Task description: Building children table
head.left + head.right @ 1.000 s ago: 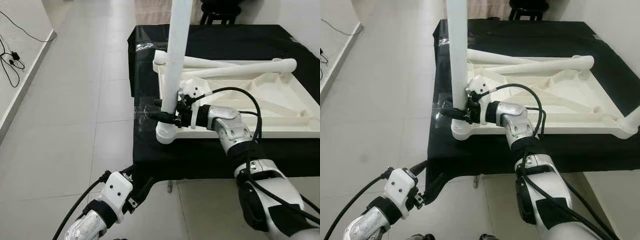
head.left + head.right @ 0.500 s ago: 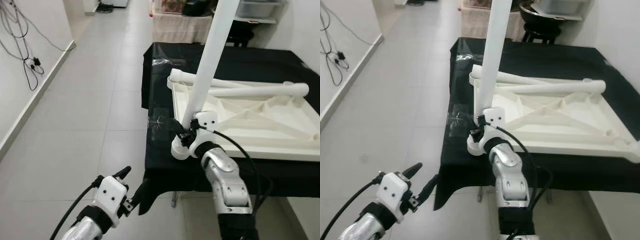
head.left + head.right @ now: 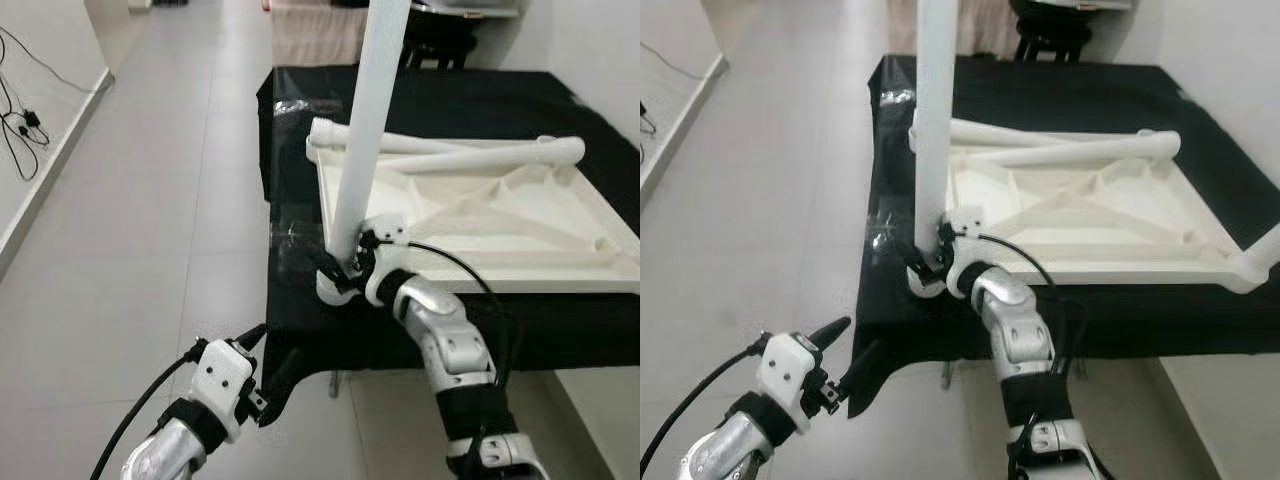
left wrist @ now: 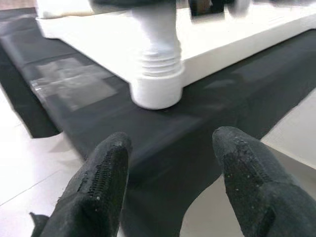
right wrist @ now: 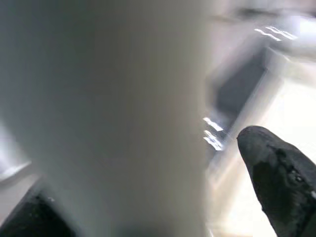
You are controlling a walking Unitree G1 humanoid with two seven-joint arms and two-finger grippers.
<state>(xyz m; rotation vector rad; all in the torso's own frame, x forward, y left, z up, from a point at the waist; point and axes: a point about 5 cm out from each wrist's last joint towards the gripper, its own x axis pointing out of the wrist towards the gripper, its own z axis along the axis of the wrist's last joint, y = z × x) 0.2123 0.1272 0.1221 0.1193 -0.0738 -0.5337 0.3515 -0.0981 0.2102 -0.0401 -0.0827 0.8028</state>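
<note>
On the black-draped stand (image 3: pixel 470 100) before me lies the white tabletop (image 3: pixel 500 215), turned underside up so its ribs show. My right arm (image 3: pixel 445 340) reaches up and forward from below the stand's near edge, bent at the elbow, with the wrist turned toward the tabletop's near left corner. My right gripper (image 3: pixel 345 265) is there, its black fingers open around the base of the upright leg (image 3: pixel 362 140), just above the round corner socket (image 3: pixel 335 290). That white leg rises from the socket, leaning slightly to the right, and runs out of the top of the head views. From the right wrist camera the leg (image 5: pixel 113 113) is a broad pale blur pressed close to the lens, with one dark fingertip (image 5: pixel 279 173) showing past its side.

My left arm (image 3: pixel 160 455) is held low, off the stand's near left corner and over the tiled floor (image 3: pixel 130 230). My left gripper (image 3: pixel 268 350) points up and forward toward the hanging edge of the black cloth, its two fingers spread apart and holding nothing. Through the left wrist camera the fingers (image 4: pixel 98 182) frame the cloth's edge, and beyond them sits the socket (image 4: pixel 157 89) with the threaded end of the leg (image 4: pixel 159 37) going into it; gripper and socket are apart.

Two more loose legs (image 3: pixel 470 150) lie across the far part of the tabletop, crossing near its far left corner. A dark stool (image 3: pixel 440 30) stands beyond the stand, and a cable (image 3: pixel 25 120) trails along the left wall.
</note>
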